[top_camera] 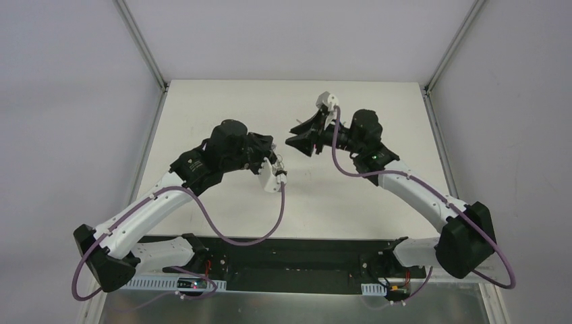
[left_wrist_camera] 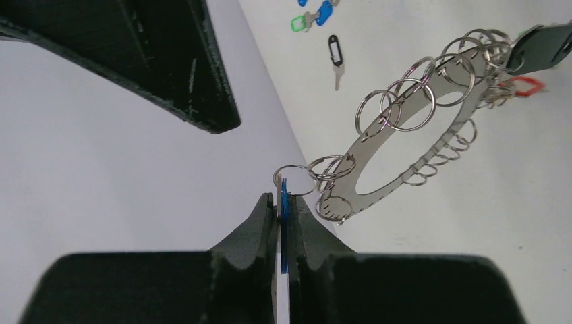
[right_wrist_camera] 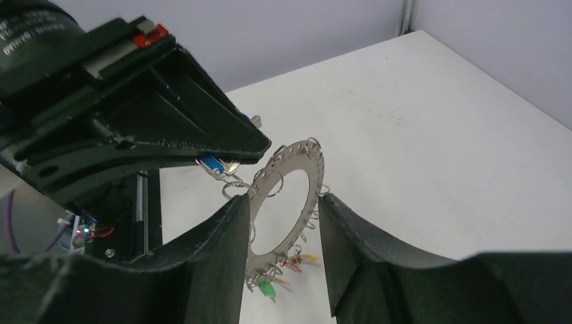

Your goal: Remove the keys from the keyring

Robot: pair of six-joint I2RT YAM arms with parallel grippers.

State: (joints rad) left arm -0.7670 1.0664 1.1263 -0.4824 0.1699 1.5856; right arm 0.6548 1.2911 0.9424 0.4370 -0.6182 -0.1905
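Observation:
The keyring (left_wrist_camera: 378,152), a flat grey metal ring hung with many small split rings, is up in the air between both arms. My left gripper (left_wrist_camera: 282,199) is shut on a blue-tagged key (left_wrist_camera: 284,229), whose split ring is still linked to the keyring. My right gripper (right_wrist_camera: 283,199) stands open, its fingers short of the keyring (right_wrist_camera: 311,169). A black key tag overlaps the ring's far end. Green (right_wrist_camera: 268,289), red (right_wrist_camera: 291,263) and yellow (right_wrist_camera: 307,258) tagged keys dangle from the ring's low side. From above, the left gripper (top_camera: 276,165) and right gripper (top_camera: 297,138) nearly meet.
Loose keys lie on the white table (left_wrist_camera: 418,270): a blue-tagged one (left_wrist_camera: 324,12), a green-tagged one (left_wrist_camera: 299,23) and a black-tagged one (left_wrist_camera: 334,50). Metal frame posts (top_camera: 141,44) rise at the table's far corners, with grey walls behind them.

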